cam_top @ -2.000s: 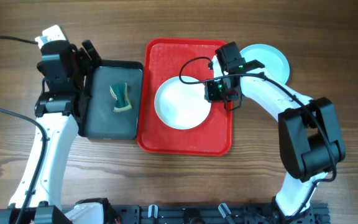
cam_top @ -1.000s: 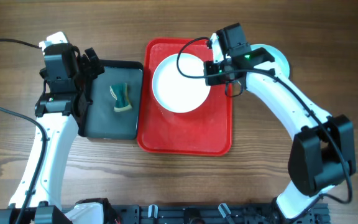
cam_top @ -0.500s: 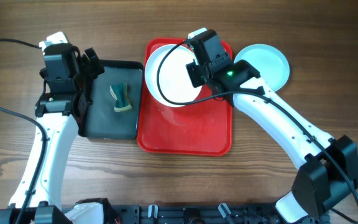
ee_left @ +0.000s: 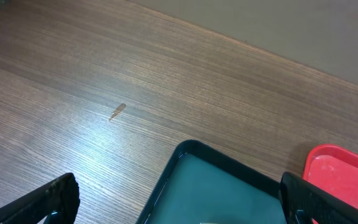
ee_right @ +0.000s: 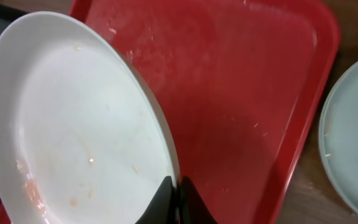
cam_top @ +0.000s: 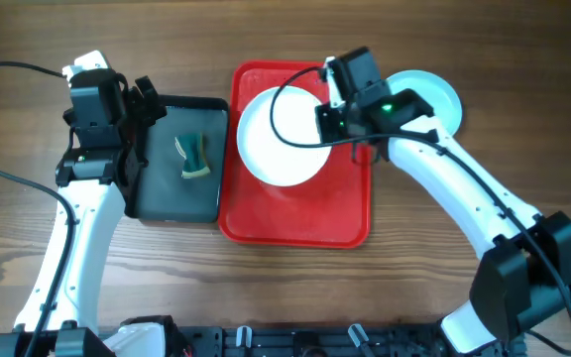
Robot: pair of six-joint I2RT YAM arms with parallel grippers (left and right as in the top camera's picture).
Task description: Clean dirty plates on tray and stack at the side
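The right gripper [ee_right: 174,193] is clamped on the rim of the white plate [ee_right: 73,124], which hangs tilted above the red tray [cam_top: 295,213], its smeared face stretching left from the fingers towards the black tray [cam_top: 171,188]. The sponge [cam_top: 194,156] lies there, nearer the left gripper [cam_top: 145,99], whose jaws stand wide and empty. A pale blue plate [cam_top: 434,94] rests beside the red tray's right edge, seemingly clear of the path
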